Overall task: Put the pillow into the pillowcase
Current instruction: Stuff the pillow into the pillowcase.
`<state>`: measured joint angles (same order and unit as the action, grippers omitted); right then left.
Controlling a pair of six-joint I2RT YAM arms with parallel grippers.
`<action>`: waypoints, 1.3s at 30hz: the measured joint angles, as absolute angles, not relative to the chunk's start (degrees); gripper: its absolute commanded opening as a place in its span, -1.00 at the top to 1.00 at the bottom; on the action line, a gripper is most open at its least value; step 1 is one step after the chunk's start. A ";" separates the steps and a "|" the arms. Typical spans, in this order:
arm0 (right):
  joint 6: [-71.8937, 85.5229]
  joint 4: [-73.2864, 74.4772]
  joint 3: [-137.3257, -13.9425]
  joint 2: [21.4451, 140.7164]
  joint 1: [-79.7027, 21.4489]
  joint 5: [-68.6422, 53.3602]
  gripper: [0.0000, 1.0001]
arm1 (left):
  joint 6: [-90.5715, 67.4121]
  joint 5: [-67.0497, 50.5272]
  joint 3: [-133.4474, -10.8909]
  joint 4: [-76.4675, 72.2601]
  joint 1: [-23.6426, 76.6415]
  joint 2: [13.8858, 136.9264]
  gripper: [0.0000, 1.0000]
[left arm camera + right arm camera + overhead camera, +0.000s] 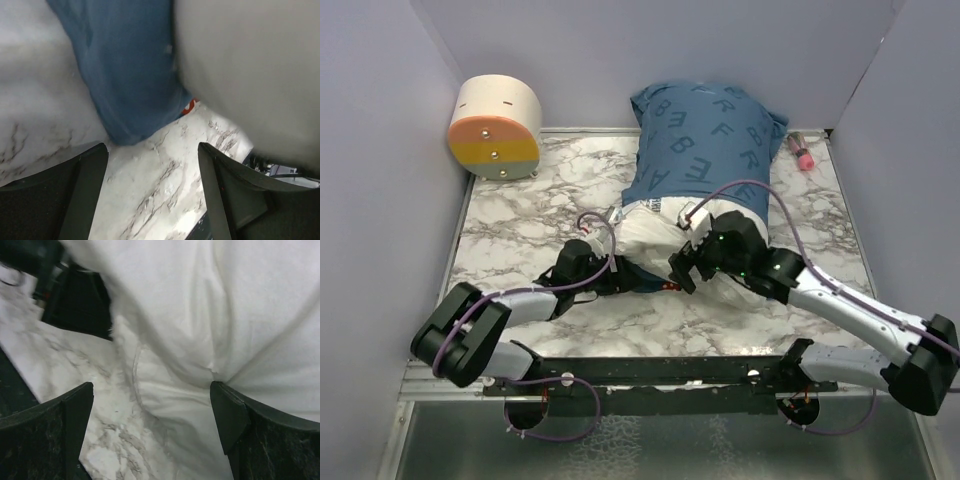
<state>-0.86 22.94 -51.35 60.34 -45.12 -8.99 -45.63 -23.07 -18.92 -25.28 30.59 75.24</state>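
The white pillow [650, 235] lies mid-table, its far part inside the dark blue lettered pillowcase [705, 140]; its near end sticks out. My left gripper [620, 272] is open at the pillow's near left edge; its wrist view shows blue pillowcase fabric [130, 75] and pillow [250, 65] ahead, bare marble between the fingers. My right gripper [682, 270] is open at the pillow's near end, its fingers [227, 412] either side of a pillow fold [175, 390], one pressing into the fabric.
A round tan and orange box [496, 127] stands at the back left. A small pink object [802, 152] lies at the back right. Purple walls enclose the marble table [520, 230]. A black rail [650, 372] runs along the near edge.
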 measured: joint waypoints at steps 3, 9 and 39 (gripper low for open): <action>-0.69 21.82 -48.42 66.50 -47.11 1.61 -0.99 | -46.74 -23.16 -21.08 -29.23 30.89 80.38 -0.37; -1.37 9.37 -44.38 71.20 -49.01 20.27 -0.15 | -48.05 -22.22 -26.44 -34.28 31.24 86.63 0.97; -0.19 -14.04 -41.91 84.93 -33.41 -12.27 -0.06 | -44.58 -24.62 -21.23 -9.02 37.39 52.93 -0.17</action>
<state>-0.19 -14.04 -41.91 84.93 -33.41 -12.27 -44.58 -24.62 -21.23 -9.02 37.39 52.93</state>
